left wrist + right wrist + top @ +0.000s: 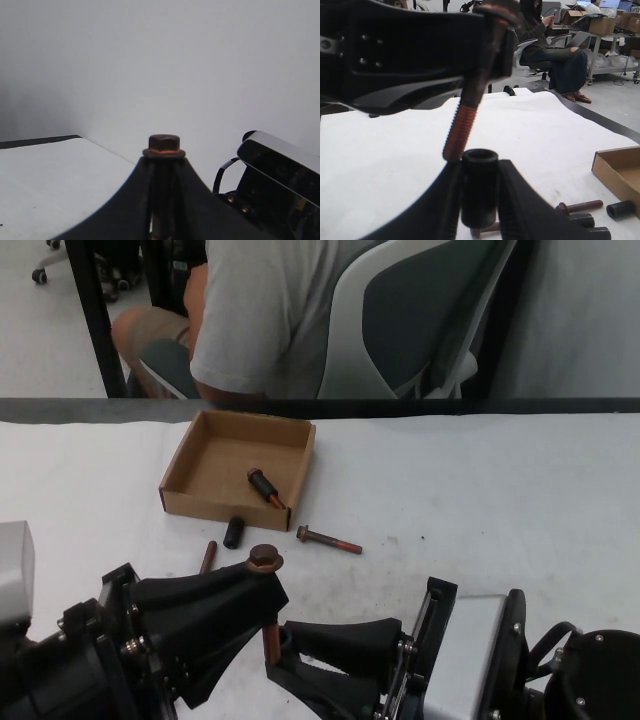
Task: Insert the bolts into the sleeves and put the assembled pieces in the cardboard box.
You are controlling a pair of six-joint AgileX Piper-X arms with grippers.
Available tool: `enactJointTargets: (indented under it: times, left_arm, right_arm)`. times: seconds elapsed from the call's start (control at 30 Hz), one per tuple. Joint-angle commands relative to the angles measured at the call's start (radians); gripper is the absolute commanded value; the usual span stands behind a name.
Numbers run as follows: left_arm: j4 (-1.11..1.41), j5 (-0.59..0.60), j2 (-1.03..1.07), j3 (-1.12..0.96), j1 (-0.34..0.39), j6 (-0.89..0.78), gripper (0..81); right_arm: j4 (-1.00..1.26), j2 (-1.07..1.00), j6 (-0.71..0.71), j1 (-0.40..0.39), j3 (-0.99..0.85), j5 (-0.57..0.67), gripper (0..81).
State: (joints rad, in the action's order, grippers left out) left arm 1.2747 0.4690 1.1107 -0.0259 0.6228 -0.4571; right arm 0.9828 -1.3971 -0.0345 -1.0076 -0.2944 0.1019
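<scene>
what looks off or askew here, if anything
The bolt in the left gripper slants, its threaded tip beside the rim of the sleeve in the right gripper, not over the bore.

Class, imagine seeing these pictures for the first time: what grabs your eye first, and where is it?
At the near edge of the bench, the left gripper is shut on a rusty bolt, its threaded tip just at the rim of the black sleeve held upright in the right gripper. Farther back, the cardboard box holds one assembled piece, and a loose bolt lies on the bench beside it.
</scene>
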Motion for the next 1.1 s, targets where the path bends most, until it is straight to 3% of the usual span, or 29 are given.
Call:
enactJointTargets:
  times: [0.0, 0.3, 0.47, 1.07]
  left_arm:
    - [0.013, 0.004, -0.001, -0.003, 0.006, 0.008, 0.8]
    - [0.047, 0.028, -0.001, -0.003, 0.006, 0.009, 0.8]
    - [0.047, 0.038, -0.001, -0.003, 0.006, -0.014, 0.8]
    - [0.057, 0.042, -0.001, -0.003, 0.004, -0.033, 0.8]
  right_arm:
    - [0.049, 0.008, 0.013, -0.002, -0.007, 0.017, 0.2]
    - [0.017, 0.008, 0.020, -0.002, -0.007, 0.017, 0.2]
    - [0.017, 0.008, 0.126, -0.002, -0.007, 0.017, 0.2]
    - [0.017, 0.008, 0.281, -0.002, -0.007, 0.085, 0.2]
